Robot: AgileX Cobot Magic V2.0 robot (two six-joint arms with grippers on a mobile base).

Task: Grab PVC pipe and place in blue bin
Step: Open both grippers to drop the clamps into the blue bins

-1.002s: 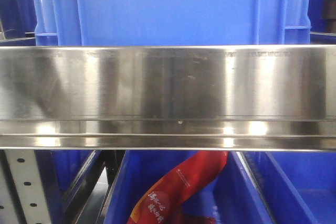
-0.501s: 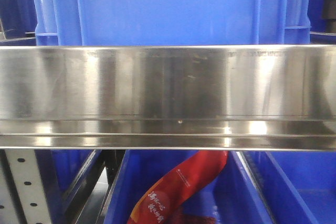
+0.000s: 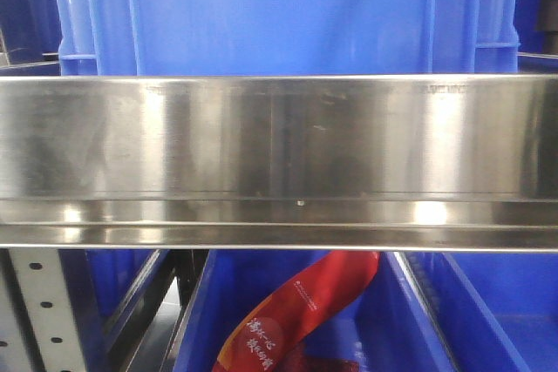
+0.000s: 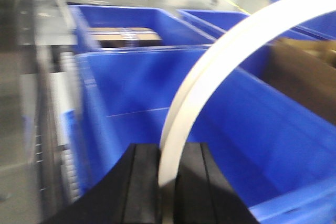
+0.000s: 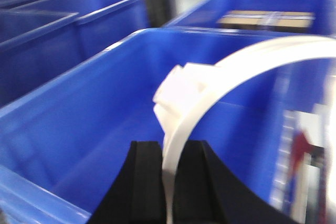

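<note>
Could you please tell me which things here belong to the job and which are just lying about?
Job: white curved PVC pipe; deep blue plastic bin; left pincer; right pincer.
Lying about: red printed packet; steel shelf rail; brown cardboard box.

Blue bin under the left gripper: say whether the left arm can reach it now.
Probably yes: the left gripper, holding the PVC pipe, hangs above the blue bin, whose open top has nothing across it but the pipe.

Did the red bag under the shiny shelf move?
No. The red bag still pokes up to the same spot just below the steel shelf rail, inside the same lower blue bin.
</note>
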